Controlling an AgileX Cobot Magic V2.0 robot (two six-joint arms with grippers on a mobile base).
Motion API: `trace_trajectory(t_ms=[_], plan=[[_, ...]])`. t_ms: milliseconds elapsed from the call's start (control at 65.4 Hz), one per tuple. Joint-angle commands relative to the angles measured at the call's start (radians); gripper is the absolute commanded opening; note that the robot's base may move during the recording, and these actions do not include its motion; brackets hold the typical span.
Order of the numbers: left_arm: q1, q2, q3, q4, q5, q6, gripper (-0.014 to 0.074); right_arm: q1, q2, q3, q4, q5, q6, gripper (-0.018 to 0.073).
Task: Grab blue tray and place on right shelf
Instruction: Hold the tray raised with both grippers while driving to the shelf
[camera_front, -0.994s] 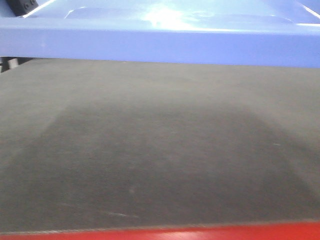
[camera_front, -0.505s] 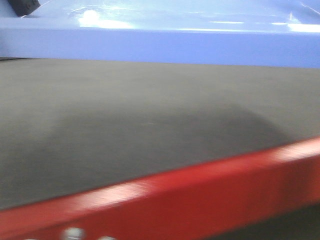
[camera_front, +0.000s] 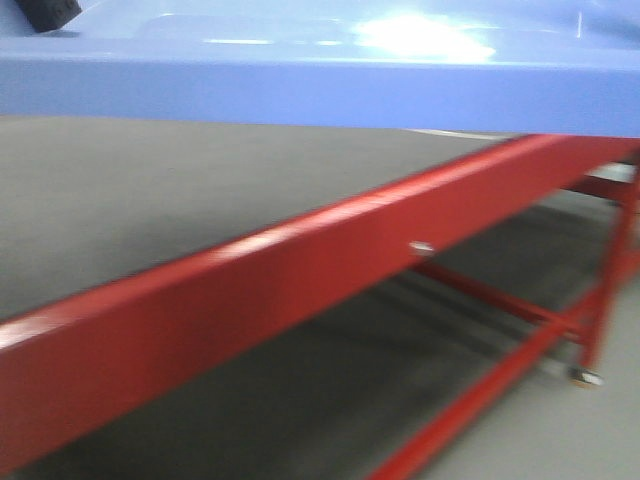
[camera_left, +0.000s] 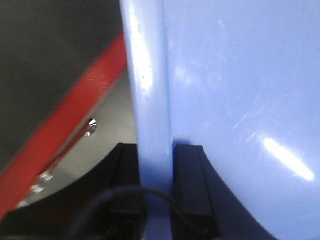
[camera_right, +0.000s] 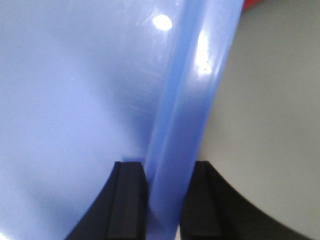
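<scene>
Though grip unclear frontally, wrist views: blue tray (camera_left: 230, 90) rim pinched in left and right jaws.

Blue tray (camera_front: 300, 95) partly out of frame

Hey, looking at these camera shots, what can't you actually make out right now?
Right shelf: in no view; the front camera faces the blue tray and a red table frame.
Tray's inside: front view, cut off by the top edge, plus glare.
Left gripper and right gripper: wrist views show only their tips pinching the rim; the bottom edge cuts off the rest.
</scene>
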Motion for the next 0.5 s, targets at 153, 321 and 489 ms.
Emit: trace_trajectory(t_ms=[153,321,489], plan=[[-0.002,-0.023,-0.022,0.033,0.102,0.031,-0.0048,-0.002,-0.018,-0.031,-0.058,-0.037,-0.031,0.0071],[-0.002,-0.023,-0.022,0.033,0.102,0.031,-0.0048,-0.002,-0.018,-0.031,-0.058,-0.037,-0.031,0.0071],[-0.002,-0.023,-0.022,0.033,0.102,0.031,-0.0048,-0.002,-0.018,-0.031,-0.058,-0.037,-0.031,0.0071]])
